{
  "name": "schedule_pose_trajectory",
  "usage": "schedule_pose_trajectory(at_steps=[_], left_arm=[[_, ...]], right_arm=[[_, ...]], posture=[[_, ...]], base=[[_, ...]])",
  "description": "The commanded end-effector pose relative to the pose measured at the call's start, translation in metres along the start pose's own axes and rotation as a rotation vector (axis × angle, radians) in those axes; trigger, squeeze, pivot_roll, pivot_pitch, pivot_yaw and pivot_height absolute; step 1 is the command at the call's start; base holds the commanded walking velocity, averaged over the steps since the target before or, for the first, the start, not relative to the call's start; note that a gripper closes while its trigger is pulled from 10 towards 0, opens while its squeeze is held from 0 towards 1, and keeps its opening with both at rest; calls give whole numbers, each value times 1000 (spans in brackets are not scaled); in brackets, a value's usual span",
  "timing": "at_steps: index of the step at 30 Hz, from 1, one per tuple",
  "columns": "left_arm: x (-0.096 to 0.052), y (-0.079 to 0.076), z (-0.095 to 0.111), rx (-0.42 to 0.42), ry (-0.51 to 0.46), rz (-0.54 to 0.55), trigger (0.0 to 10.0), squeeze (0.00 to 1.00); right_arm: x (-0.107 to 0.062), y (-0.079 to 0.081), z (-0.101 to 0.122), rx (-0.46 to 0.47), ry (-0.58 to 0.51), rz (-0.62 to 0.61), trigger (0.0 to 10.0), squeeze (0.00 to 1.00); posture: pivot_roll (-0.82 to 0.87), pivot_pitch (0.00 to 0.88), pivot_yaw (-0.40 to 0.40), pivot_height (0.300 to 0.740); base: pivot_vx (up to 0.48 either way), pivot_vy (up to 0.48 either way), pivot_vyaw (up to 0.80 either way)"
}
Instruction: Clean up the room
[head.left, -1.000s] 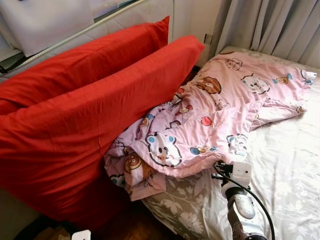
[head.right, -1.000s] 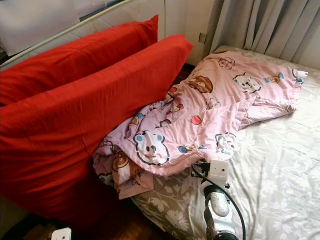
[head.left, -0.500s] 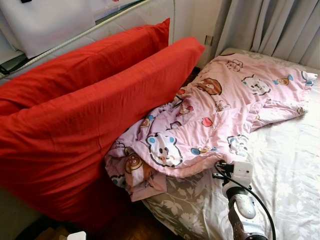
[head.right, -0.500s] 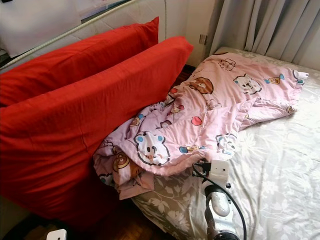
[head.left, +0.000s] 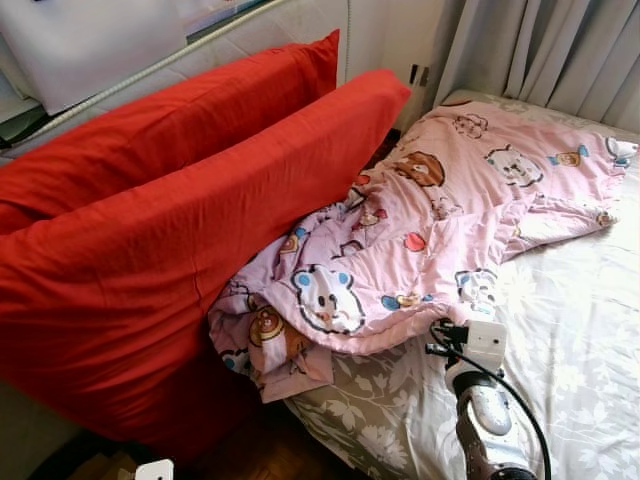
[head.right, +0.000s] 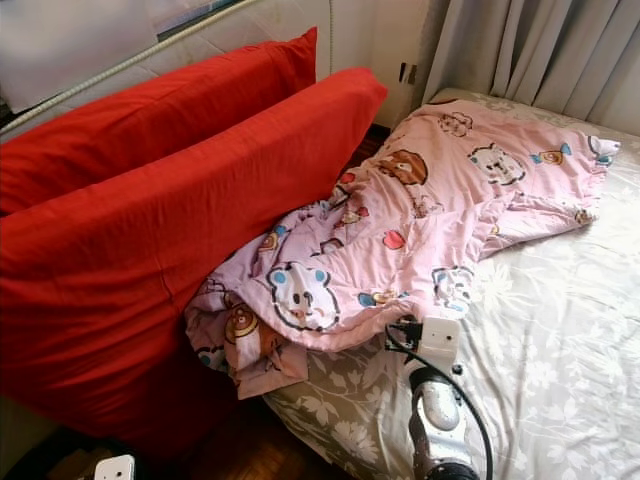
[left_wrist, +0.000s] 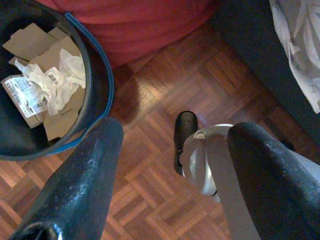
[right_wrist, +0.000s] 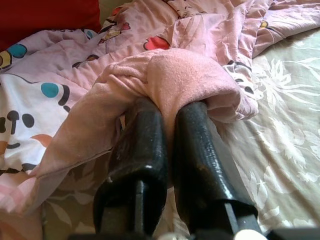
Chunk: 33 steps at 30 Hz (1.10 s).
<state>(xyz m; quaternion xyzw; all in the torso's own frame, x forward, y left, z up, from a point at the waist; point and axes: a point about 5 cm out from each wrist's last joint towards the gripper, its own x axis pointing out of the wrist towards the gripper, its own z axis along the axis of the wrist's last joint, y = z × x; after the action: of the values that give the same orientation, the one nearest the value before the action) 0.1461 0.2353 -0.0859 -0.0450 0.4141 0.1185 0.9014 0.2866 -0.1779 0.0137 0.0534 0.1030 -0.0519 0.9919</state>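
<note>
A pink cartoon-print blanket (head.left: 440, 220) lies crumpled across the bed (head.left: 580, 340), its near corner hanging off the bed's side beside two big red pillows (head.left: 170, 230). My right gripper (right_wrist: 170, 107) is shut on a fold of the blanket's near edge (right_wrist: 185, 75); its silver arm (head.left: 485, 410) comes up from the lower right. My left gripper (left_wrist: 175, 135) hangs open over the parquet floor (left_wrist: 150, 170), beside a dark bin (left_wrist: 102, 75).
The bin has a blue rim and holds cardboard and crumpled paper (left_wrist: 50, 85). The red pillows lean against the wall to the left of the bed. Grey curtains (head.left: 550, 50) hang behind the bed. The bed sheet is grey with a leaf pattern.
The head view has swayed slightly. The blanket and my right gripper keep their places.
</note>
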Motion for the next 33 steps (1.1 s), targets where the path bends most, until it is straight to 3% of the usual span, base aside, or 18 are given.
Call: schedule_pose_trajectory(at_steps=[1,15,33], left_arm=[[-3,4,-10,25,42,4,10000,0],[-3,2,-10,31,43,-4,10000,0],[-2,1,-9,41,47,-10,10000,0]], right_arm=[[-2,2,-4,-1,13,4,10000,0],[-2,1,-3,-1,9,-1,10000,0],[0,-12,5,8,-47,-103,10000,0]], posture=[[-17,145,18,740],[-17,146,17,740],[-15,148,19,740]], base=[[-251,0,0],[-259,0,0],[-263,0,0]])
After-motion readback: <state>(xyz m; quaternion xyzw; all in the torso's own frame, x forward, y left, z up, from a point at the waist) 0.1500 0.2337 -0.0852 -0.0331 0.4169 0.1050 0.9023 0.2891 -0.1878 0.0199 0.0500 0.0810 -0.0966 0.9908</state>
